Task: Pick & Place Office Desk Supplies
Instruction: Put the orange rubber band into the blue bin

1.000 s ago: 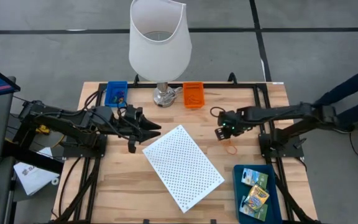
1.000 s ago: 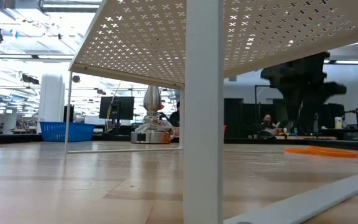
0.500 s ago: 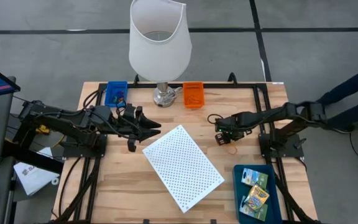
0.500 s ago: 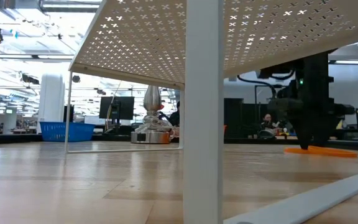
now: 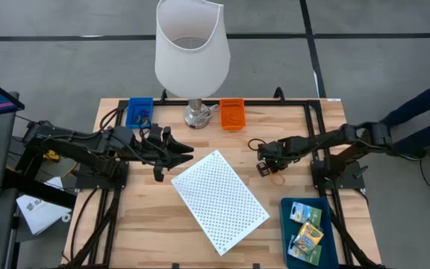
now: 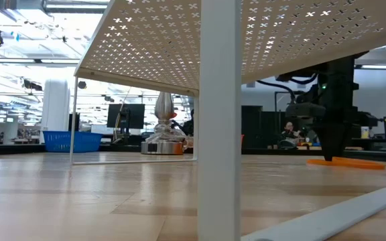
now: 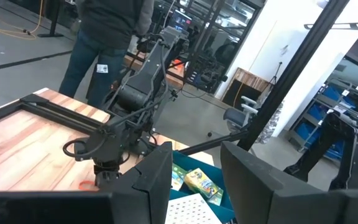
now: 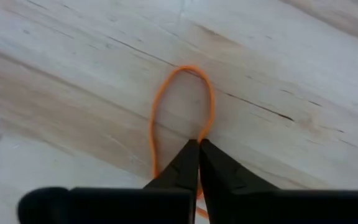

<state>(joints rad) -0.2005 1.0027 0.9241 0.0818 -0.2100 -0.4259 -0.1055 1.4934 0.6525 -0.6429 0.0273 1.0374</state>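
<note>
An orange rubber band (image 8: 182, 106) lies on the wooden table right of centre, also visible as the rubber band (image 5: 277, 178) and the rubber band (image 6: 348, 161). My right gripper (image 8: 199, 144) stands over it, pointing down, shut on it; in the high view the right gripper (image 5: 263, 168) is at the band's left end. My left gripper (image 5: 176, 158) hangs open at the left of the white perforated panel (image 5: 219, 200), holding nothing. Three colourful boxes (image 5: 306, 224) lie in a blue tray (image 5: 327, 250) at the near right. My right gripper pinches one strand of the rubber band (image 8: 202, 133) between its two fingertips, at one end of the loop. The fingers come from above, pointing down to the table. The rest of the loop lies flat and slack on the wood beyond the tips.
A big white lamp (image 5: 191, 52) stands at the far middle, between a blue bin (image 5: 139, 112) and an orange bin (image 5: 232, 114). The perforated panel stands raised on thin legs (image 6: 218, 134) across the table's middle. A person (image 7: 107, 37) stands beyond the table.
My right gripper has come down to the table and a little toward the near edge, onto the rubber band, and its fingers have shut on the band's strand. The band has stayed flat on the wood.
</note>
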